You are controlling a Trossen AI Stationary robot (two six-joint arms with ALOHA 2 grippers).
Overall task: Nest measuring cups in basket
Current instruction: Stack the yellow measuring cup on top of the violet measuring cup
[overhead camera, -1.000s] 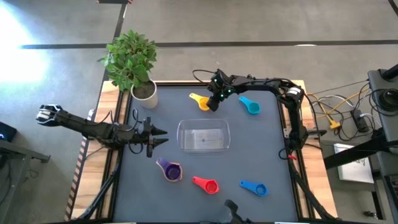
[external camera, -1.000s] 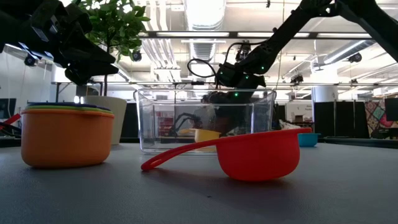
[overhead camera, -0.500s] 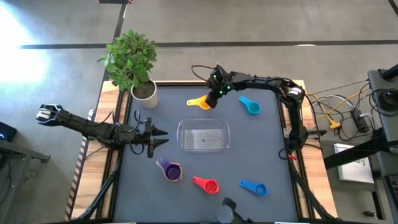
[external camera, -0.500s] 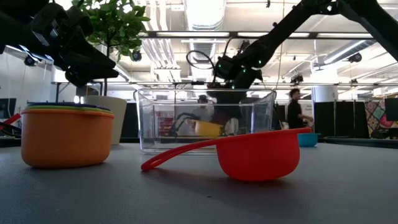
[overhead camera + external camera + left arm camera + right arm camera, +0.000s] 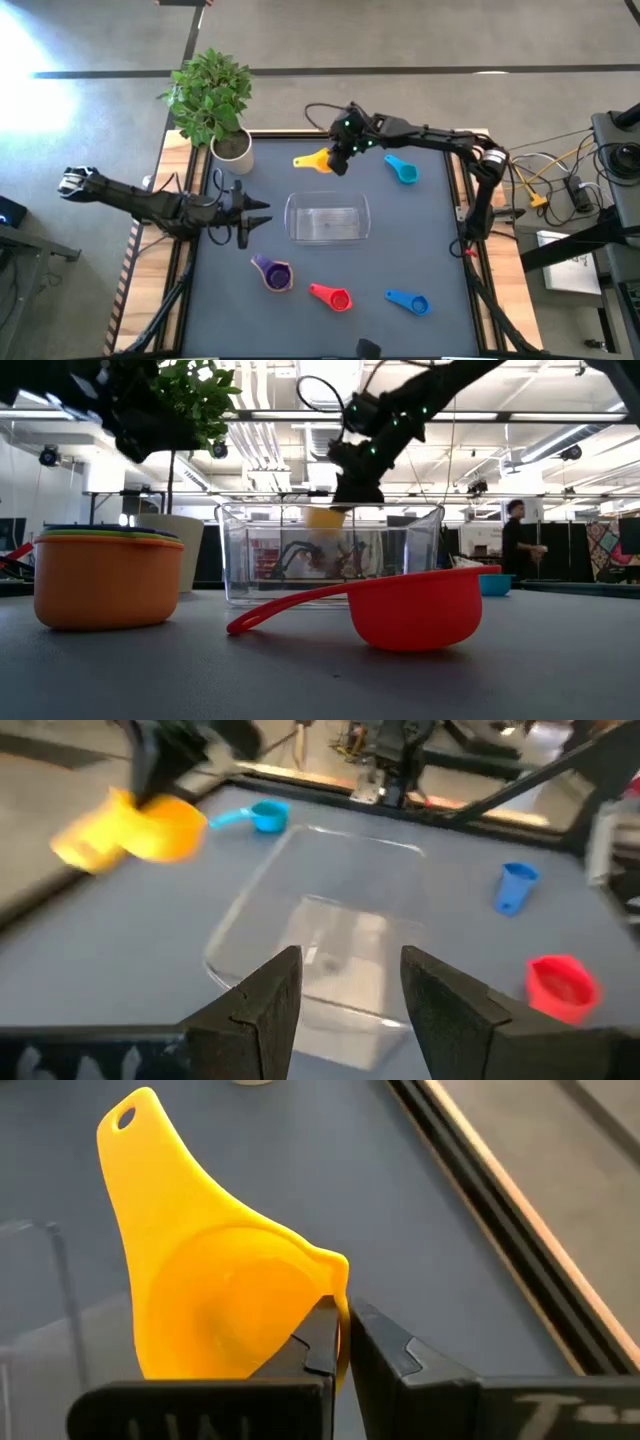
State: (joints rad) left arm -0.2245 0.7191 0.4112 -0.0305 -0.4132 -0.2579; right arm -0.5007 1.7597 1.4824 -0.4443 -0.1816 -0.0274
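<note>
Left gripper [image 5: 262, 212]: waited parted and empty left of the basket [image 5: 327, 219]. Yellow cup [image 5: 318, 162]: had risen off the table within the last second (likely basket-bound), hanging beyond the tub's far wall. Right gripper [image 5: 337, 165]: fingers pinched nearly closed on its rim.

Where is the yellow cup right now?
The right gripper holds the yellow cup by its rim, up in the air at the table's far side, between the plant and the light blue cup, just behind the basket.
</note>
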